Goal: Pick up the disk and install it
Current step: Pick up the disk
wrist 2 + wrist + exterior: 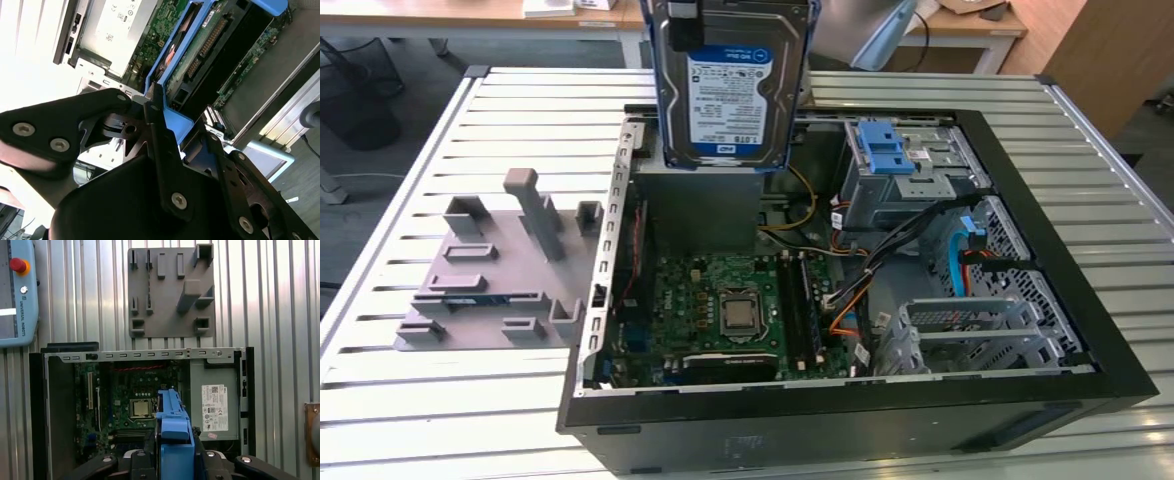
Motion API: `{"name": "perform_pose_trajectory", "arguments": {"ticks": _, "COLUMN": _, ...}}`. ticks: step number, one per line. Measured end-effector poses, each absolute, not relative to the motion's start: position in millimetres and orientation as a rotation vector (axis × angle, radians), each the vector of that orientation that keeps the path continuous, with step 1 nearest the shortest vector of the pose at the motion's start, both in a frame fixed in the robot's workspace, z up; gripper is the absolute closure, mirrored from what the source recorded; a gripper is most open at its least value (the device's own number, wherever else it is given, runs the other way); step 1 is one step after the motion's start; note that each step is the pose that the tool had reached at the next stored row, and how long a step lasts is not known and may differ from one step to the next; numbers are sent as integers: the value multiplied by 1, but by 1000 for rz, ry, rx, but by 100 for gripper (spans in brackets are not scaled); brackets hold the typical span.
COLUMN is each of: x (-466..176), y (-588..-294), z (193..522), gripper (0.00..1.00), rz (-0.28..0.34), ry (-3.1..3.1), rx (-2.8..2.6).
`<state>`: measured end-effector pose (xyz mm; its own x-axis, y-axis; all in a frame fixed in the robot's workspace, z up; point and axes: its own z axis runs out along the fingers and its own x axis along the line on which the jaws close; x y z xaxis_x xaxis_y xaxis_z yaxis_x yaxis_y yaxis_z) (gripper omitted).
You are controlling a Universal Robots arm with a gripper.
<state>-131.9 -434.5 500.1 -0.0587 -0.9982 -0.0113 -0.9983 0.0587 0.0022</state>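
Exterior view: disk (727, 85) upright, label facing camera, raised in the air over open computer case (854, 415), clear of motherboard (720, 300) | second wrist view: gripper (165, 117) clenched on the disk's blue carrier edge | grey fixture plate (494, 270) flat on slatted table (400, 400), beside case on exterior view's left

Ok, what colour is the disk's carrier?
The carrier is blue, clearest in the first wrist view.
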Motion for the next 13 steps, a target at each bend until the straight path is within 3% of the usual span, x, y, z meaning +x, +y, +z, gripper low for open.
{"name": "perform_pose_trajectory", "arguments": {"ticks": 13, "x": -104, "y": -437, "z": 500, "gripper": 64, "rz": 15, "ry": 2281, "rx": -2151}}
